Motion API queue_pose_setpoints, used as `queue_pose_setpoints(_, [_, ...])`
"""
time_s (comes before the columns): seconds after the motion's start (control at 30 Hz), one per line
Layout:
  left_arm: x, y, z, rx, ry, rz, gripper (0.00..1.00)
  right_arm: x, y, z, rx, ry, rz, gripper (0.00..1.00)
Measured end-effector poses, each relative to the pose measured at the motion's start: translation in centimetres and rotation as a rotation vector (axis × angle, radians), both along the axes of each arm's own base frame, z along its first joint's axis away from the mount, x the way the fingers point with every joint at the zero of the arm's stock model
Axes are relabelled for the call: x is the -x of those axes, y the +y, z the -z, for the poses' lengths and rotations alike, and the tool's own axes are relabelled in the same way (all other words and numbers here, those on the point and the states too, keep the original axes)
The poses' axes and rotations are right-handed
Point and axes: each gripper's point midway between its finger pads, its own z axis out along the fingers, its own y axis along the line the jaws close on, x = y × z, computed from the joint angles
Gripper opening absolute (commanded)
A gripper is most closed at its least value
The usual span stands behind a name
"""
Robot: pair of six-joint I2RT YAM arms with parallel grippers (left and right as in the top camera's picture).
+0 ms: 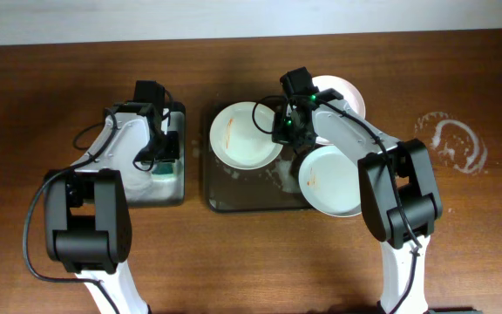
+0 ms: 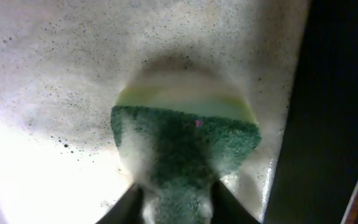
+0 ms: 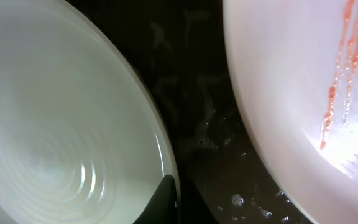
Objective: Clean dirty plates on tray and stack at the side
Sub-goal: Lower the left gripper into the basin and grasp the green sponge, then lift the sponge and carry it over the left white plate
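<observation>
Three white plates are at the dark grey tray (image 1: pixel 209 194). The left plate (image 1: pixel 244 138) has an orange smear. The front right plate (image 1: pixel 334 181) also has a smear. The back right plate (image 1: pixel 349 94) is partly hidden by my right arm. My right gripper (image 1: pixel 288 131) is shut on the left plate's right rim; one finger lies inside the rim in the right wrist view (image 3: pixel 176 202). That view also shows this plate (image 3: pixel 61 124) and another orange-streaked plate (image 3: pixel 291 74). My left gripper (image 1: pixel 166 155) is shut on a green sponge (image 2: pixel 185 149) in white foam.
A smaller black tray (image 1: pixel 177 196) with foam (image 2: pixel 55 93) stands left of the grey tray, with my left arm over it. Foam and water specks lie on the grey tray's floor (image 3: pixel 204 124). A white smudge (image 1: pixel 450 141) marks the wooden table at the right.
</observation>
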Motion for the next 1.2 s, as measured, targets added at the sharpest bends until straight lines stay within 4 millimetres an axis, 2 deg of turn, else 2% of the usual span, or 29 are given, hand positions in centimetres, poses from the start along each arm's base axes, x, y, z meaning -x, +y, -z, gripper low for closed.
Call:
queue_pose_setpoints(0.2, [0.0,0.0,0.0,0.000,0.000,0.001,0.01,0.0,0.0,0.0,0.000,0.000,0.000,0.05])
queue_pose_setpoints(0.37, [0.9,-0.2,-0.3,0.009,0.043,0.003,0.01,0.0,-0.1,0.0,0.004,0.002,0.001,0.05])
queue_pose_setpoints(0.5, [0.3,-0.4,-2.2,0.023,0.046,0.004,0.01,0.0,-0.1,0.0,0.004,0.002,0.001,0.05])
queue_pose_setpoints(0.6, [-0.9,-0.6,-4.4,0.029,0.015,0.005,0.01,0.1,-0.1,0.0,0.004,0.003,0.002,0.05])
queue_pose_setpoints(0.73, [-2.1,-0.6,-6.5,0.027,-0.023,0.009,0.01,0.1,-0.1,0.0,0.004,0.003,0.001,0.05])
queue_pose_setpoints(1.2, [-1.2,0.3,-6.5,-0.024,0.013,0.006,0.01,0.1,-0.1,0.0,0.004,0.003,0.002,0.05])
